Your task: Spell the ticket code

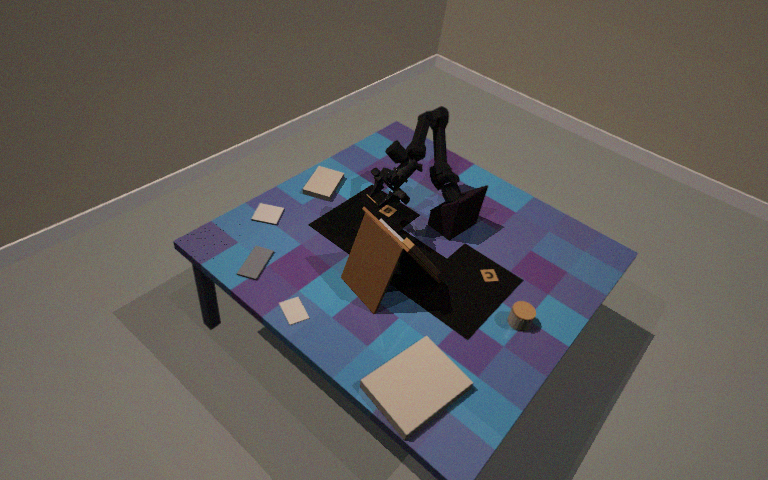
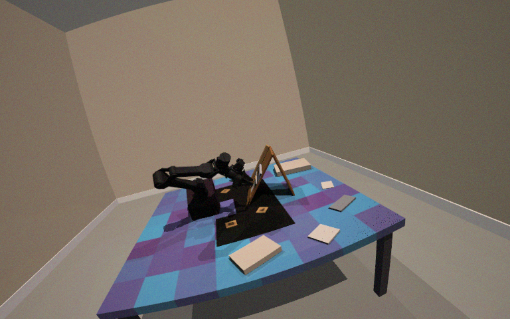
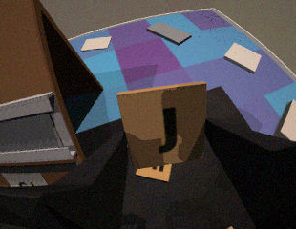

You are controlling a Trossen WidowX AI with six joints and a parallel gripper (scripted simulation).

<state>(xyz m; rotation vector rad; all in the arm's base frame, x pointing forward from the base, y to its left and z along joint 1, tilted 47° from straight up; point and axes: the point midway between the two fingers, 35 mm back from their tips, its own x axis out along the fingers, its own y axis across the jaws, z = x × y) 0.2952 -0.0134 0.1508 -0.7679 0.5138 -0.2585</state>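
My gripper (image 1: 372, 198) (image 2: 252, 182) (image 3: 166, 130) is shut on the J tile (image 3: 149, 119), holding it upright above the black mat. In the wrist view the tile is right of the grey rail (image 3: 35, 156) and apart from its open right end. The rail's visible right part is empty; its left part is out of view. The board (image 1: 370, 264) (image 3: 19, 52) leans as an A-frame. The ticket (image 3: 25, 179) below the rail is cut off. Loose tiles lie on the mat: one (image 3: 154, 173) below the J, one (image 1: 489, 275) (image 2: 225, 191) at the other end, and another (image 1: 387, 210) (image 2: 230, 223).
A cylinder (image 1: 522, 312) stands beyond the mat. A large pale box (image 1: 417, 383) (image 2: 291, 167) lies behind the board, a smaller one (image 1: 323, 181) (image 2: 254, 253) beside the mat. A grey slab (image 1: 256, 262) (image 2: 342, 203) (image 3: 169, 32) and pale cards (image 1: 293, 310) (image 2: 323, 232) lie near the table's edge.
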